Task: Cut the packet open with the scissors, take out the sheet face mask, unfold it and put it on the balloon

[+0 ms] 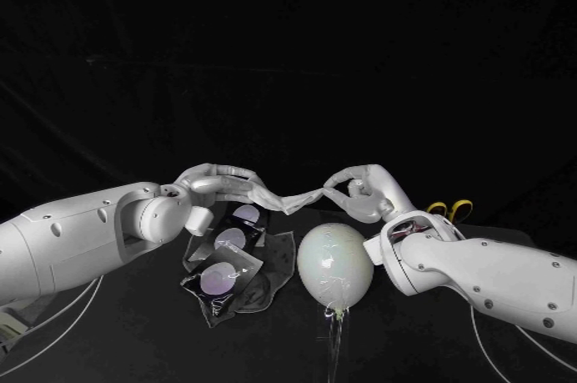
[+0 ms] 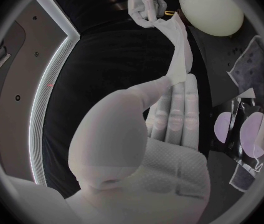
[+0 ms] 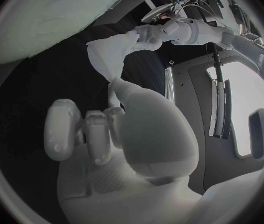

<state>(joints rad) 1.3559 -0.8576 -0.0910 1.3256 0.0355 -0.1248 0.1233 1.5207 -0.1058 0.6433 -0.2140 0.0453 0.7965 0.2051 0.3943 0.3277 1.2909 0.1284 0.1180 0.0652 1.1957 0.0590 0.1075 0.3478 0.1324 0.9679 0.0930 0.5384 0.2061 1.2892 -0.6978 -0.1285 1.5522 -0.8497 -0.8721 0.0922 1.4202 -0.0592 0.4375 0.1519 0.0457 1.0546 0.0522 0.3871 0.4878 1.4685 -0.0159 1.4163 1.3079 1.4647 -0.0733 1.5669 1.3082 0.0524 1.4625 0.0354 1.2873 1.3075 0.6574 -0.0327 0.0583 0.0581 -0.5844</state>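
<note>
We are looking down on a black table (image 1: 408, 354), where two white arms are reaching in towards each other: the left arm (image 1: 72, 249) and the right arm (image 1: 493, 274). A pale balloon (image 1: 334, 264) is lying on the table between them, just beside the right arm, with its knotted end pointing towards us. To the balloon's left, a dark crumpled packet (image 1: 228, 274) with pale round patches is lying flat. Beyond both, the left hand (image 1: 223, 183) and the right hand (image 1: 361, 191) are each pinching one end of the white sheet face mask (image 1: 293, 201), so each hand is clamped on it. The mask is stretching between them in the air as a narrow bunched strip. The yellow handles of the scissors (image 1: 452, 208) are peeking out behind the right arm, well apart from the packet.
</note>
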